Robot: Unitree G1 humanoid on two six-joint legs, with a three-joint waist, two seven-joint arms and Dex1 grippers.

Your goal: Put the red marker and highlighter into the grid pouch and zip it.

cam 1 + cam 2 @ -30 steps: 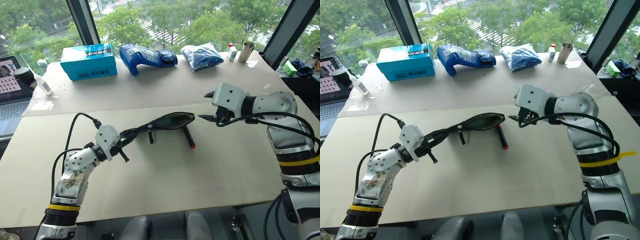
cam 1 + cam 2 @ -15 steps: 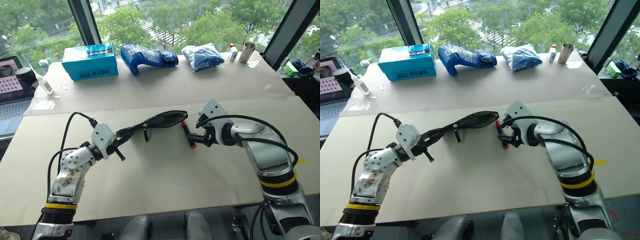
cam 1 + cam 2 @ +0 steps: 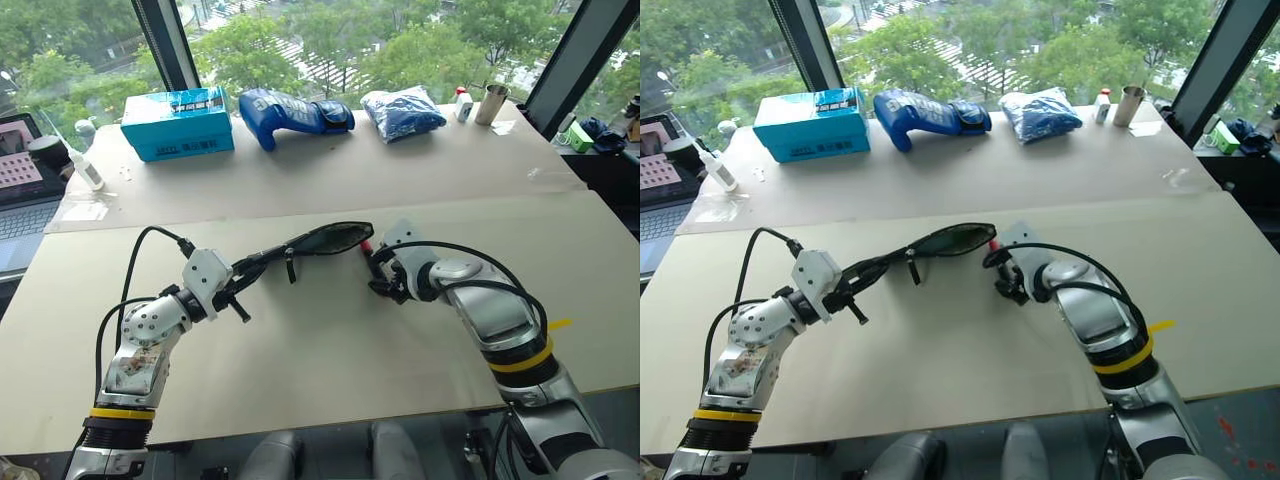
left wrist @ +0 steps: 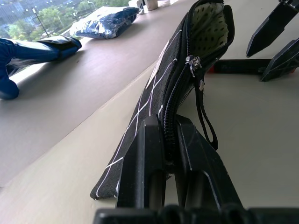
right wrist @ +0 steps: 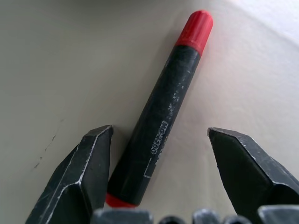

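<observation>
Packing is only getting underway (highlighter unseen): left gripper (image 4: 169,140) is clamping the unzipped black white-gridded fabric pouch (image 3: 325,238), while open right gripper (image 5: 159,140) is straddling the black-barrelled, red-capped marker (image 5: 163,112) lying on the table beside it.

Table (image 3: 330,400): pale beige top, second beige sheet (image 3: 300,180) laid across far half.
Box (image 3: 178,122): light blue, far left, lying flat.
Glove (image 3: 295,112): blue, padded, beside box toward right.
Bag (image 3: 403,110): clear plastic, blue contents, right of glove.
Cup (image 3: 491,104): metal, upright, far right corner.
Small bottle (image 3: 462,104): white, just beside cup.
Dropper bottle (image 3: 85,168): white, left edge.
Laptop (image 3: 22,175): open, off table's left side.
Windows (image 3: 300,40): trees outside.
</observation>
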